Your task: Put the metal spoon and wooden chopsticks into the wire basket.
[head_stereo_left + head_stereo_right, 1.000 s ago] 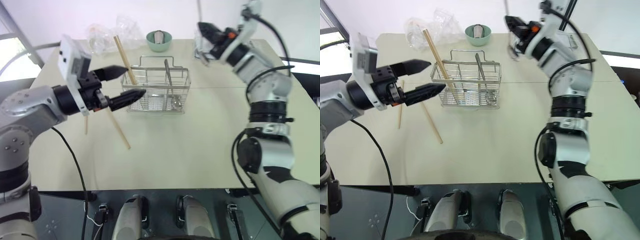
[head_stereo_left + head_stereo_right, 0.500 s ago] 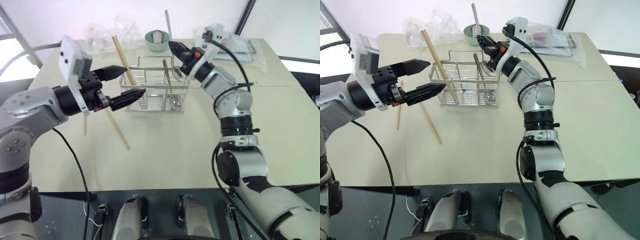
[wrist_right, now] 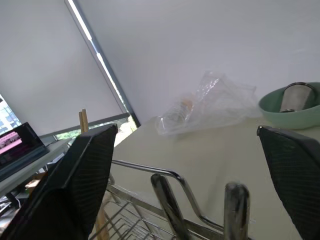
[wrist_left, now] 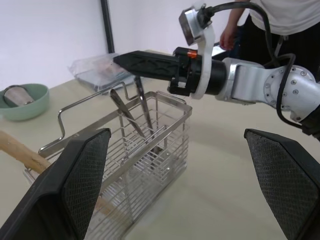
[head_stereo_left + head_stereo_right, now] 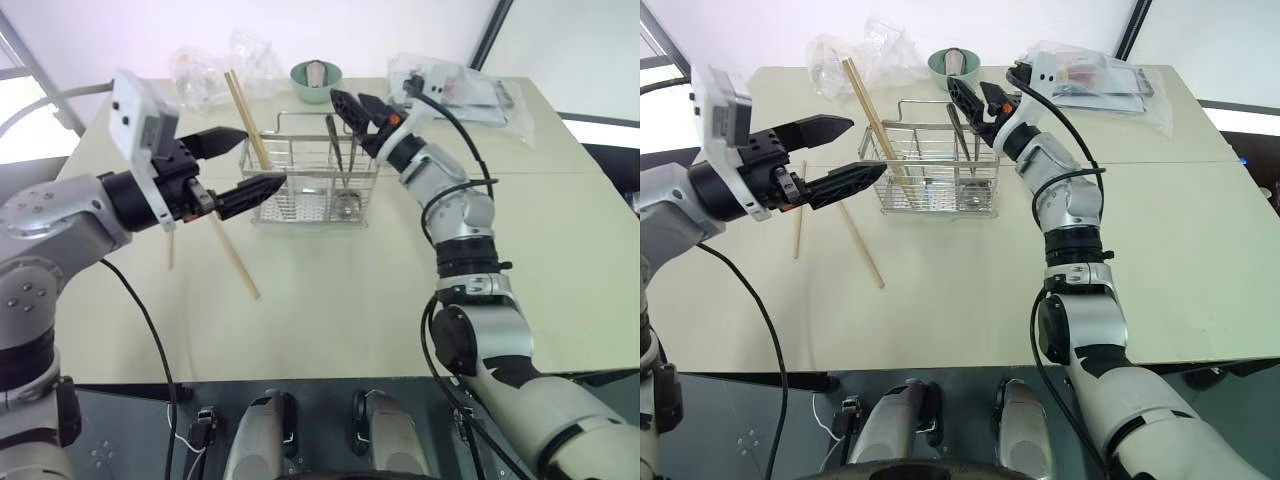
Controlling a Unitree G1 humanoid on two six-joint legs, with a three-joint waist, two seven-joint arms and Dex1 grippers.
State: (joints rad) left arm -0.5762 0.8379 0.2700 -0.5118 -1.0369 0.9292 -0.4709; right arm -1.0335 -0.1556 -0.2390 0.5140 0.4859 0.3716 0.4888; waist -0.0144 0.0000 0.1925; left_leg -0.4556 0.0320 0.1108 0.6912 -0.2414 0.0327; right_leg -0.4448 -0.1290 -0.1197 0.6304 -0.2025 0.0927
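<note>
I count one wire basket [image 5: 312,180] on the tabletop [image 5: 380,290]. In the basket I see two metal utensils [image 5: 340,160] standing side by side; which of them is the metal spoon I cannot tell. I see four wooden chopsticks: two lean together in the left end of the basket, one [image 5: 235,258] lies on the tabletop in front of the basket, and one [image 5: 171,248] lies further to my left. There is one green bowl [image 5: 317,82] with one small metal cup [image 5: 318,73] inside. I count two clear plastic bags, one [image 5: 215,65] at the far left, one [image 5: 470,90] at the far right. I have two pincers, my left [image 5: 250,160] and my right [image 5: 352,105].
</note>
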